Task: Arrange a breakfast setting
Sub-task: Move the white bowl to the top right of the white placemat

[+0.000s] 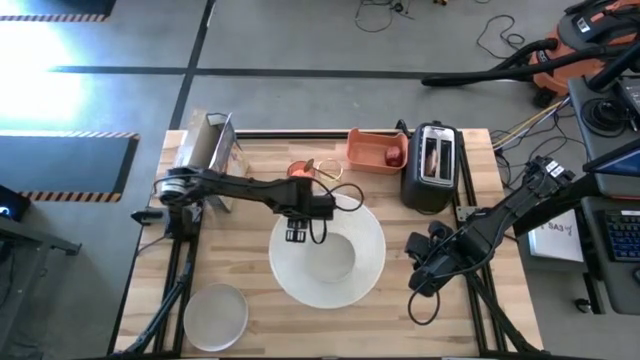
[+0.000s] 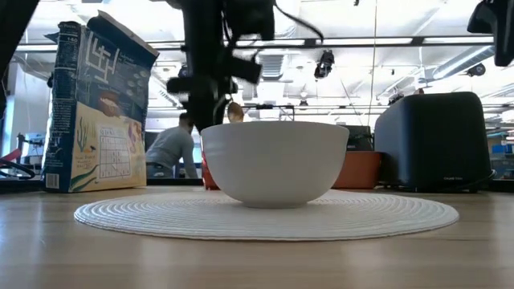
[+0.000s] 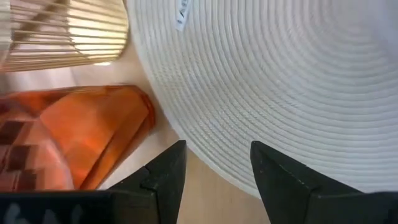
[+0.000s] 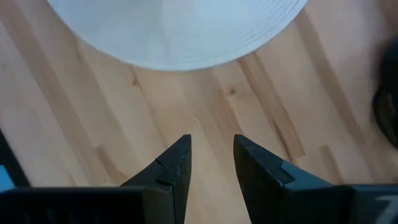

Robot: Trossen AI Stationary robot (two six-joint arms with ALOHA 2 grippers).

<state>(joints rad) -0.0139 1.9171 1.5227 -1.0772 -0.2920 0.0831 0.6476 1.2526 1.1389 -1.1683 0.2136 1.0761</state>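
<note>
Left gripper (image 3: 214, 168): jaws stand part open with a clear gap between the fingers, nothing held. It hangs over the far-left edge of the round white woven placemat (image 1: 372, 262); the mat's rim runs right under the gap, with bare wooden table (image 1: 120, 300) showing on the outer side. Just beside the jaws, off the mat, sits the pink-red cup (image 3: 74, 134), translucent orange-red in the wrist view. Beyond the cup a gold ribbed object (image 3: 65, 31) shows, and what it is cannot be told from this view.

Right gripper (image 4: 211, 158): jaws part open, empty, held over bare tabletop just off the mat's right edge. The mat's rim lies ahead of the fingertips, apart from them.

White bowl (image 2: 275, 160): upright at the middle of the mat, between the two grippers, touched by neither.

Smaller white plate (image 1: 215, 316): on the table at the near-left corner, well apart from the left jaws.

Farther back, beyond the mat: an orange tray (image 1: 376, 150) with a small dark-red fruit (image 1: 393, 157) inside it; just beside the tray, a black toaster (image 1: 430, 165) with toast in its slots. A cereal box (image 2: 96, 108) stands at the far left.

A person (image 2: 170, 144) is visible in the room behind the table.
</note>
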